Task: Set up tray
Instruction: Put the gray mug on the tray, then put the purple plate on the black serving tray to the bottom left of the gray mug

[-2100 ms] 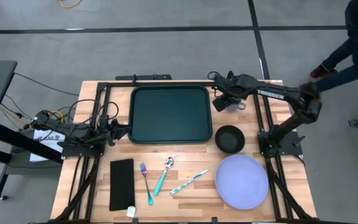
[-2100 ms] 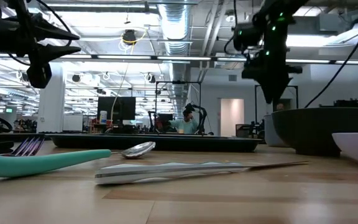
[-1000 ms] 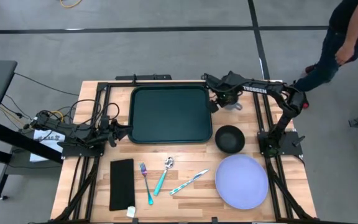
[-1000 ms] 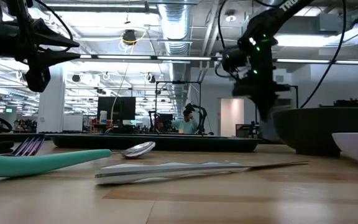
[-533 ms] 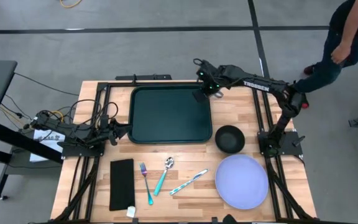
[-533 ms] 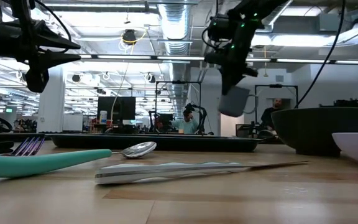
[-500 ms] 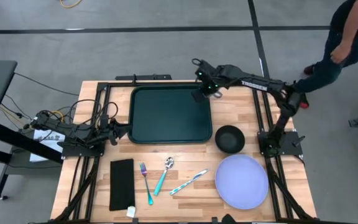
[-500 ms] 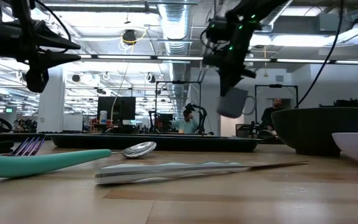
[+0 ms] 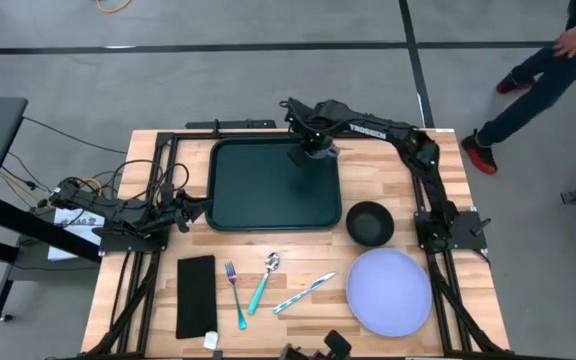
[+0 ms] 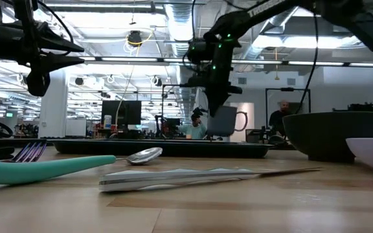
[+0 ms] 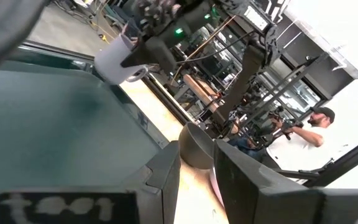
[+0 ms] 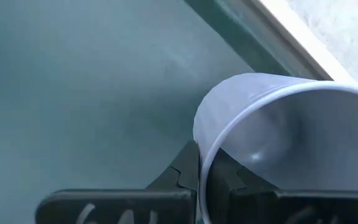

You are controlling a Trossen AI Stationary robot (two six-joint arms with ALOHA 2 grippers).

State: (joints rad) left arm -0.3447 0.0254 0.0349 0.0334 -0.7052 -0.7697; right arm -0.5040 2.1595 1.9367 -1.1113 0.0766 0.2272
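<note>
The dark green tray lies flat at the table's far middle. My right gripper hangs over the tray's far right corner, shut on a pale grey cup with a side handle. The cup also shows in the right wrist view and the left wrist view. My left gripper waits high at the tray's left rim, open, with nothing between its fingers. My right gripper pinches the cup's wall at the rim, one finger inside the cup and one outside. The fingers come from above, pointing down. The cup hangs below them, nearly upright, lifted clear a little above the tray's floor.
A black bowl and a lavender plate stand to the tray's near right. A black napkin, a fork, a spoon and a knife lie near the front edge. A person walks beyond the far right corner.
My right gripper has lifted the cup off the table beside the tray's right rim and carried it toward the table's left edge. The cup now hangs over the tray's far right corner.
</note>
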